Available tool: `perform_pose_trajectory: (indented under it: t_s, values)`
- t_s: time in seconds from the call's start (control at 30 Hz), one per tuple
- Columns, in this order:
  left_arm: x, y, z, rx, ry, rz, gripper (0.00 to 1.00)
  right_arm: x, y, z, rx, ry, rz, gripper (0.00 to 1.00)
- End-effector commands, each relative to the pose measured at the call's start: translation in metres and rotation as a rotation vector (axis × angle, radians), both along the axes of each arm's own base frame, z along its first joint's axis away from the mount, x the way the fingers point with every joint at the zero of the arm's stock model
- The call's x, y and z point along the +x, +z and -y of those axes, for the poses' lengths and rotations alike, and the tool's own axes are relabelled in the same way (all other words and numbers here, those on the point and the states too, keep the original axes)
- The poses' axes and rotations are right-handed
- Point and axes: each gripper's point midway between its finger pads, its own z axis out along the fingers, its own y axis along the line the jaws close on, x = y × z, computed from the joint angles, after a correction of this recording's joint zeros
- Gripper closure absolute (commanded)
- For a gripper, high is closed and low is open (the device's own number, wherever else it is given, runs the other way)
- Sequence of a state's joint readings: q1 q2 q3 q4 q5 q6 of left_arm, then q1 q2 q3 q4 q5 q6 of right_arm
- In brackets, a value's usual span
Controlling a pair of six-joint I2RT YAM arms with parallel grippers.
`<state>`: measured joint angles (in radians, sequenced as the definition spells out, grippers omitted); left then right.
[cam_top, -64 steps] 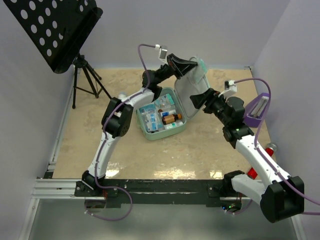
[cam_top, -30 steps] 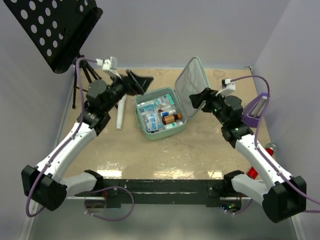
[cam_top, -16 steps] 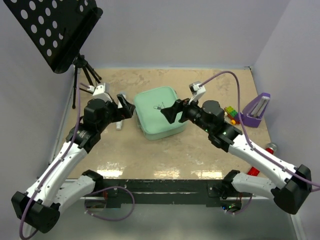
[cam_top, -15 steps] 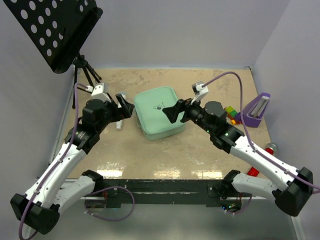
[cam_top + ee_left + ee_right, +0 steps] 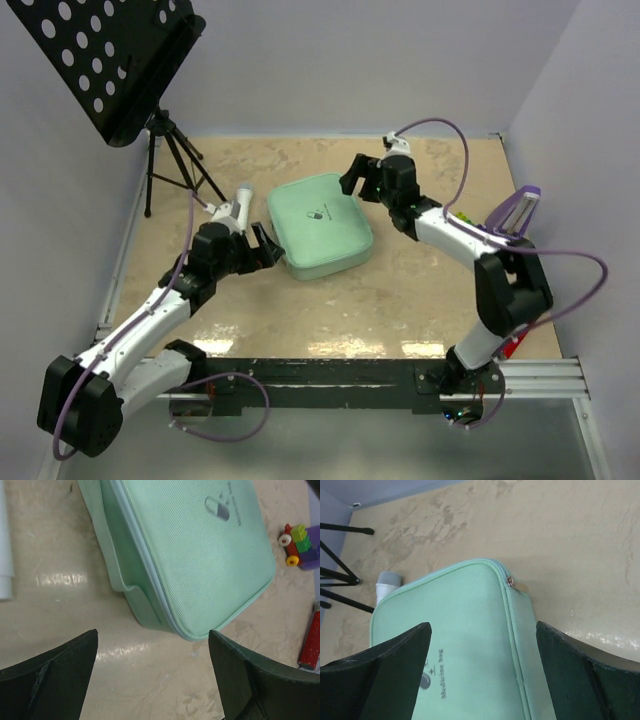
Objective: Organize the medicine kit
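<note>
The closed medicine kit (image 5: 319,226) lies mid-table on the beige marbled tabletop (image 5: 400,300), walled in pale lilac (image 5: 400,60). The left gripper (image 5: 266,245) and right gripper (image 5: 352,178) flank it, fingers spread and empty.

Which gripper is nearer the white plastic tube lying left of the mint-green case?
Left. The left gripper sits close beside the white plastic tube, at the mint-green case's left edge; the right gripper is across the case, at its far edge.

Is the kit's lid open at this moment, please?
No, the kit lies shut on the table, with the capsule mark on its flat top facing up.
</note>
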<state>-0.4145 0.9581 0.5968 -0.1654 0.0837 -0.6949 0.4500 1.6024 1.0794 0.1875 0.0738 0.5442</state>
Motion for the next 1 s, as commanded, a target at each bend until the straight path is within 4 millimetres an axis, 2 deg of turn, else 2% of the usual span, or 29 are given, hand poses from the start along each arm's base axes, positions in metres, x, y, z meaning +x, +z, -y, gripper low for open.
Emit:
perform_pose_trajectory:
  t_s: [0.0, 0.03, 0.07, 0.1, 0.13, 0.2, 0.33, 0.4, 0.43, 0.53, 0.63, 0.77, 0.87, 0.97]
  values:
    - [-0.002, 0.013, 0.025, -0.161, -0.096, 0.091, 0.05, 0.058, 0.056, -0.01, 0.128, 0.004, 0.144, 0.1]
    - [-0.004, 0.005, 0.025, -0.162, -0.092, 0.071, 0.05, 0.069, 0.054, -0.014, 0.121, 0.004, 0.147, 0.1]
    - [-0.006, -0.002, 0.024, -0.159, -0.091, 0.052, 0.05, 0.084, 0.063, -0.019, 0.116, 0.008, 0.165, 0.1]
    - [-0.007, -0.005, 0.025, -0.155, -0.098, 0.045, 0.06, 0.093, 0.054, -0.022, 0.102, 0.008, 0.151, 0.1]
    - [-0.008, -0.007, 0.026, -0.156, -0.105, 0.039, 0.07, 0.108, 0.061, -0.027, 0.09, 0.014, 0.18, 0.11]
    - [-0.014, -0.016, 0.027, -0.165, -0.118, 0.018, 0.11, 0.129, 0.057, -0.041, 0.074, 0.053, 0.181, 0.14]
    - [-0.03, -0.029, 0.028, -0.188, -0.143, -0.019, 0.23, 0.162, 0.019, -0.06, 0.023, 0.114, 0.12, 0.22]
    - [-0.038, -0.029, 0.032, -0.207, -0.182, -0.015, 0.33, 0.17, -0.009, -0.068, 0.006, 0.149, 0.076, 0.29]
    - [-0.043, -0.03, 0.033, -0.202, -0.203, -0.019, 0.37, 0.172, -0.016, -0.071, 0.005, 0.171, 0.064, 0.32]
    - [-0.057, -0.035, 0.043, -0.174, -0.293, -0.028, 0.48, 0.169, -0.043, -0.084, 0.014, 0.247, 0.02, 0.45]
    - [-0.068, -0.038, 0.055, -0.184, -0.376, -0.055, 0.57, 0.163, -0.057, -0.087, 0.017, 0.28, -0.009, 0.47]
    - [-0.073, -0.051, 0.069, -0.213, -0.426, -0.116, 0.64, 0.148, -0.073, -0.085, 0.016, 0.305, -0.045, 0.48]
    - [-0.071, -0.062, 0.073, -0.224, -0.424, -0.156, 0.73, 0.132, -0.077, -0.083, 0.049, 0.325, -0.055, 0.48]
    - [-0.064, -0.071, 0.072, -0.213, -0.386, -0.178, 0.78, 0.113, -0.08, -0.079, 0.071, 0.34, -0.067, 0.49]
